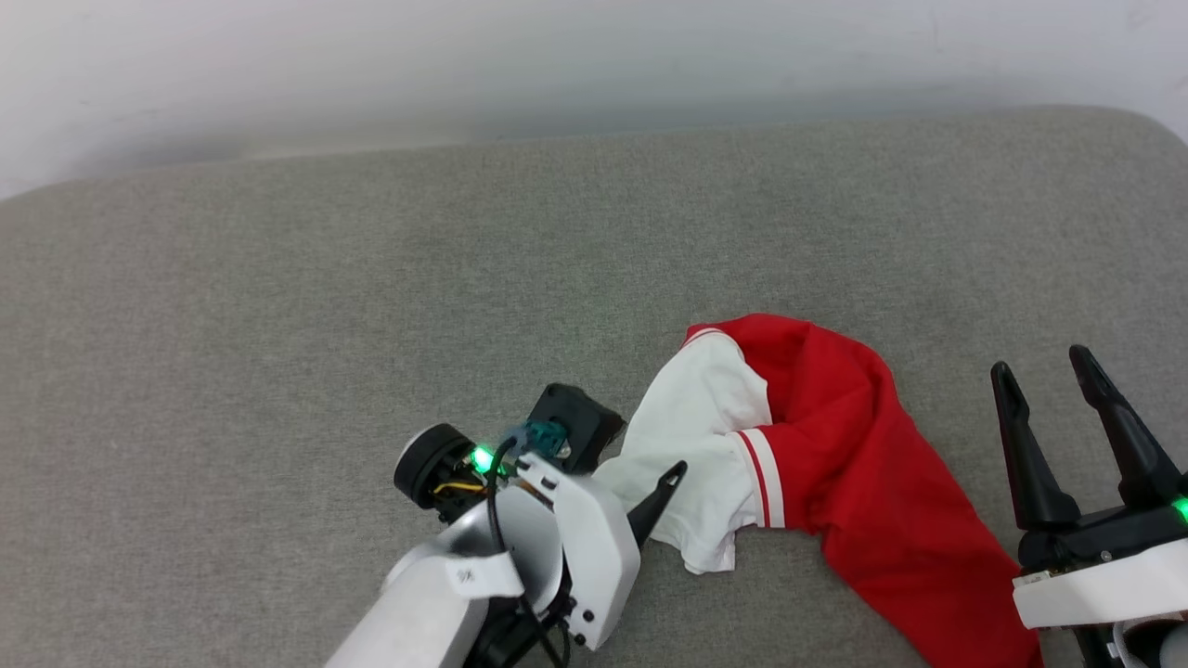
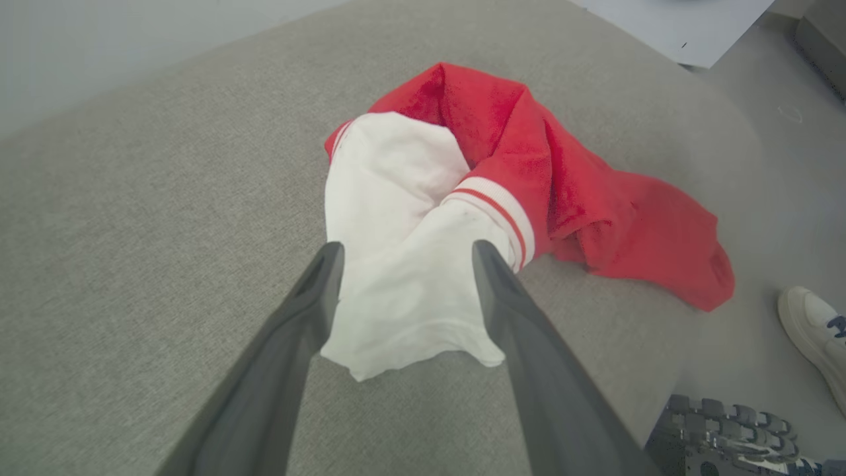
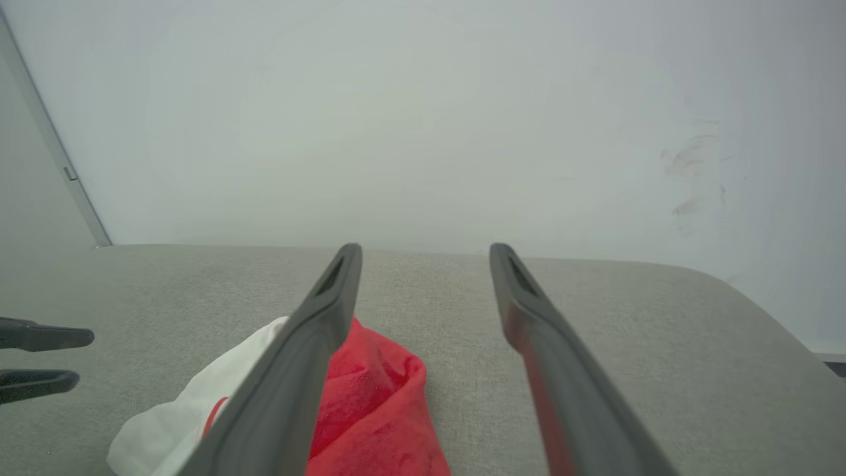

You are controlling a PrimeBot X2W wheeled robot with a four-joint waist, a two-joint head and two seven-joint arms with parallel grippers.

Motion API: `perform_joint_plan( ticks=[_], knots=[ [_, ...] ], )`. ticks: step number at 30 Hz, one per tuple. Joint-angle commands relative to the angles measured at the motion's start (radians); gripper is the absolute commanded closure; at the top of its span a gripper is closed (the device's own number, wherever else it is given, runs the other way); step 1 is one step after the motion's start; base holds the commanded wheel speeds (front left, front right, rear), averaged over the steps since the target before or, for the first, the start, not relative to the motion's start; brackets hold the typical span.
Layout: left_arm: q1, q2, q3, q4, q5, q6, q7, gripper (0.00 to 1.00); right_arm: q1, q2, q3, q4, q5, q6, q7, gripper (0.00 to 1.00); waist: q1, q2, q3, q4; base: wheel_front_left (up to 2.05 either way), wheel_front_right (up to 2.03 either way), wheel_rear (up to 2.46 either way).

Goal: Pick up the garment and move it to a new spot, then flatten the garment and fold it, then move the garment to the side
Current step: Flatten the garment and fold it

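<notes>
While one garment [image 1: 835, 445] lies crumpled on the near right part of the grey cloth-covered table [image 1: 278, 325], two grippers flank it. The left gripper [image 2: 404, 248] has its jaws wide, one finger on each side of the white sleeve [image 2: 403, 264] with its red-and-white striped trim, gripping nothing. The right gripper [image 1: 1041, 364], jaws wide and empty, stands just beside the red body, near the table's right edge. Bare cloth stretches left and toward the far edge by the wall [image 1: 557, 56]. One white shoe [image 2: 816, 330] stands on the floor.
</notes>
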Motion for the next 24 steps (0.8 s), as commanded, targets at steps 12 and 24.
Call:
perform_joint_plan(
  ticks=[12,24],
  knots=[
    [-0.170,0.080,-0.096,0.185,-0.007,0.001,0.179,0.00,-0.045,0.026,0.014,-0.007,-0.036,0.000,-0.035,0.00,0.0000,0.0000,0.098,-0.044,0.00,0.00,0.00],
    [-0.171,0.075,-0.149,0.309,-0.027,0.000,0.159,1.00,-0.053,0.036,0.028,-0.001,-0.055,0.000,-0.035,0.00,0.0000,0.0000,0.113,-0.036,0.00,0.00,0.00]
  ],
)
